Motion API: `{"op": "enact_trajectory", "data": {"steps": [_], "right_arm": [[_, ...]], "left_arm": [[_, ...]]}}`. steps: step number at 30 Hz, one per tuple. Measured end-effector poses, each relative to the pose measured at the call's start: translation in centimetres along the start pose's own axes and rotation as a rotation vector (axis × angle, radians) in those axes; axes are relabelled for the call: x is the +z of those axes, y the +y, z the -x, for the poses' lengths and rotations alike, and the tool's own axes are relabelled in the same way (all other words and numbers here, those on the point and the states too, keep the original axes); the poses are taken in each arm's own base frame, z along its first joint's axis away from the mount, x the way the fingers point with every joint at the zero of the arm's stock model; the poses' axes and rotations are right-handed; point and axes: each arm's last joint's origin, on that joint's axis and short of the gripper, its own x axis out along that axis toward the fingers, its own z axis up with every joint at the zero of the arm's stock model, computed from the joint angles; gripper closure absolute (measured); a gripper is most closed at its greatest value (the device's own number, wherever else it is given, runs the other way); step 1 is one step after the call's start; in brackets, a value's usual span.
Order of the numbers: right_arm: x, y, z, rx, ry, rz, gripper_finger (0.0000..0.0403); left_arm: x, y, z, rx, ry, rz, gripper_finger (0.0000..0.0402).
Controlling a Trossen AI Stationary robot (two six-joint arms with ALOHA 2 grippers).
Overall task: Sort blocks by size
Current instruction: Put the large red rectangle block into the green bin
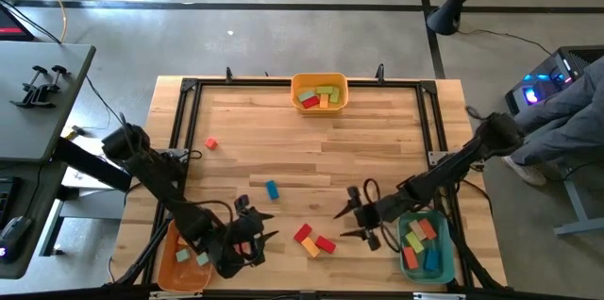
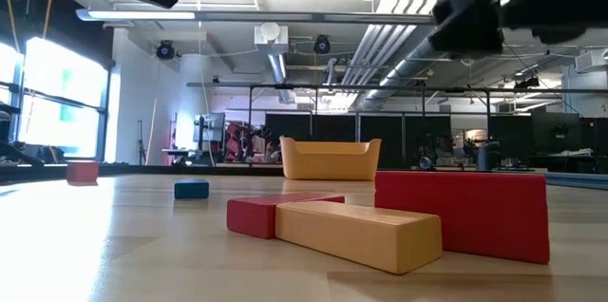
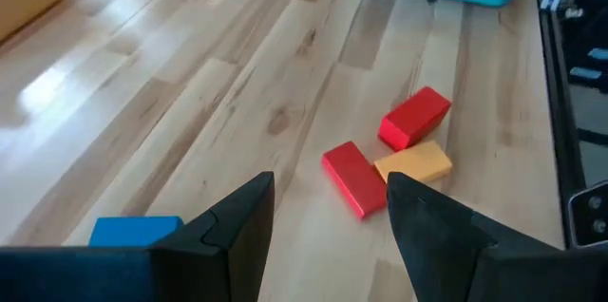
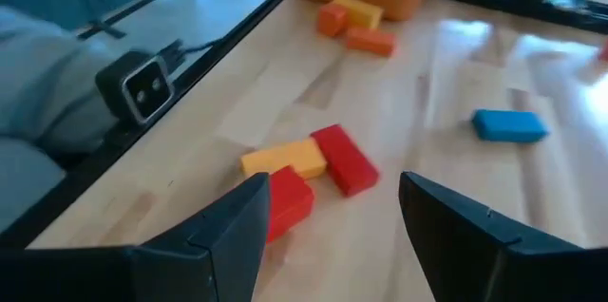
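Two red blocks [image 1: 303,233] [image 1: 326,243] and an orange-yellow block [image 1: 310,249] lie touching in a cluster near the table's front middle; the cluster also shows in the low view [image 2: 380,221]. A blue block [image 1: 272,189] lies behind it, and a small red cube [image 1: 210,142] lies at the far left. My left gripper [image 1: 262,225] is open and empty, left of the cluster, which lies ahead of its fingers [image 3: 353,177]. My right gripper [image 1: 344,223] is open and empty, right of the cluster [image 4: 344,158]. A few orange and yellow blocks [image 4: 356,17] lie on the table by the orange bin.
A yellow bin [image 1: 319,92] with several blocks stands at the far edge's middle. An orange bin [image 1: 184,258] with blocks stands at the front left, a teal bin [image 1: 425,243] with blocks at the front right. A black frame [image 1: 189,88] rims the table. A person's legs [image 1: 566,121] are at the right.
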Motion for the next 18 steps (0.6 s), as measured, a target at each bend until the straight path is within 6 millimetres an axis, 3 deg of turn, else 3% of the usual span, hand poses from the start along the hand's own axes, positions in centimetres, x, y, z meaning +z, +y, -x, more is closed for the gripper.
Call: {"op": "enact_trajectory", "data": {"steps": [7, 12, 18], "right_arm": [[-1.8, 1.1, -3.4, 0.083, 0.029, -0.101, 0.0172], [-0.9, 2.4, -4.4, 0.092, 0.061, -0.218, 0.0172], [1.3, 4.2, -4.7, -0.079, 0.138, -0.273, 0.0172]], "left_arm": [[0.4, 0.3, -1.4, 0.039, -0.022, 0.003, 0.0212], [0.8, 0.2, -3.3, 0.102, -0.098, -0.063, 0.0212], [-0.2, -0.6, -5.9, 0.126, -0.118, -0.158, 0.0212]]}}
